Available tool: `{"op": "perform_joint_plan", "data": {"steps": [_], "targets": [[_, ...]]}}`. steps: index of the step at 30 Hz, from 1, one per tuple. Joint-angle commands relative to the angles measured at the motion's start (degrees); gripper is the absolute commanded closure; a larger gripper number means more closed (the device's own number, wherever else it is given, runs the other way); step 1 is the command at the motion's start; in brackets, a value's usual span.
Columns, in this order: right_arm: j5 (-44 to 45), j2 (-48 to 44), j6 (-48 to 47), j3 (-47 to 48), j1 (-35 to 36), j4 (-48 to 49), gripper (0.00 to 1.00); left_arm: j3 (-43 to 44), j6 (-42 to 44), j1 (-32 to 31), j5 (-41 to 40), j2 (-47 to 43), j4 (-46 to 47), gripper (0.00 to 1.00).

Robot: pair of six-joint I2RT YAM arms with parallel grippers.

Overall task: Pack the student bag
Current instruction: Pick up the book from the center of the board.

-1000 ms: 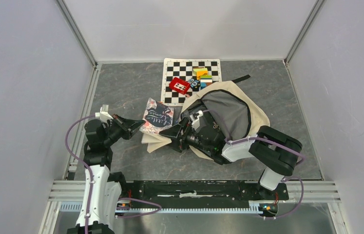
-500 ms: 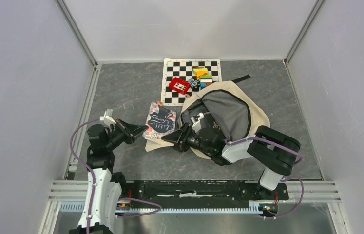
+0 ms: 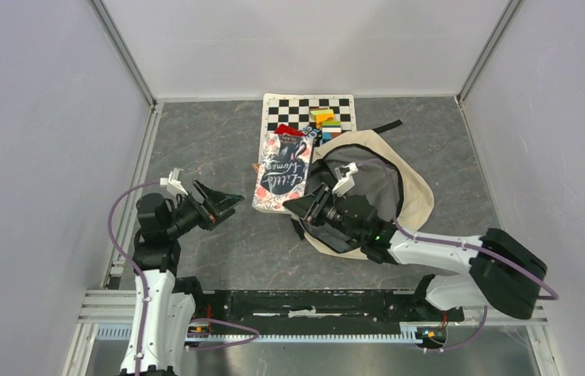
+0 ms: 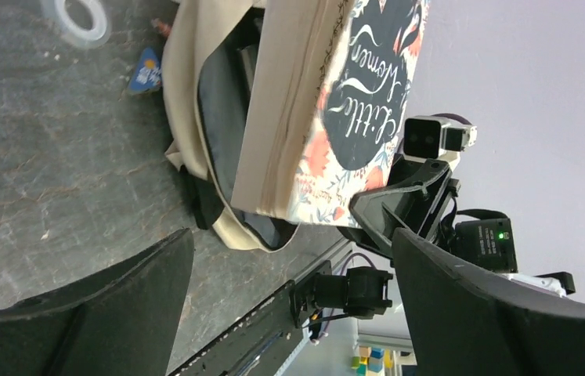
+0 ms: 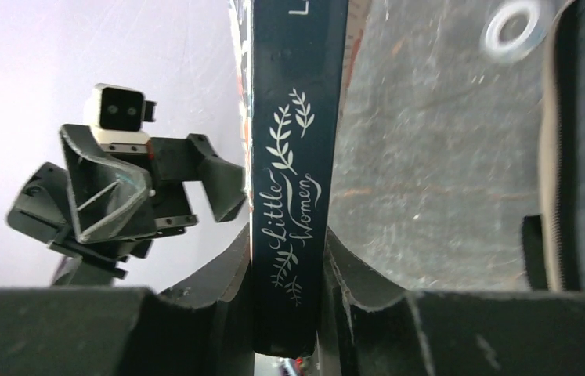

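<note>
The book (image 3: 281, 168), not yet inside, is gripped at its spine by the right gripper (image 3: 298, 205) just left of the student bag (image 3: 414, 196) lying right of centre, while the left gripper (image 3: 228, 207) is held wide open and empty.

The book (image 3: 281, 171) reads "Little Women" on cover and spine.

I see the book (image 3: 281, 171) in dark navy with white script and coral-pink flowers; the student bag (image 3: 417, 196) cream, grey-lined, black-trimmed; far off, a black-and-white chequered mat (image 3: 287, 110); the table (image 3: 211, 133) mottled grey.
</note>
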Motion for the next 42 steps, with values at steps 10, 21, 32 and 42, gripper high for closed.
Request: {"op": "perform_joint_plan", "data": {"steps": [10,21,32,42], "targets": [[-5.10,-14.98,-33.88,10.00,-0.95,-17.42,1.00,8.93,10.79,-5.72,4.76,6.72,-0.66,0.00],[-19.86,-16.86,-36.63,10.50,-0.95,-13.01,1.00,5.52,2.21,-16.79,3.00,8.76,16.55,0.00],[-26.17,-18.30,-37.57,9.31,-0.95,-8.14,1.00,1.74,-2.58,-17.11,4.31,7.23,23.69,0.00],[-27.63,-17.50,-38.51,10.04,-0.37,-8.22,1.00,-2.90,-12.86,-17.11,9.04,6.40,42.02,0.18]]}}
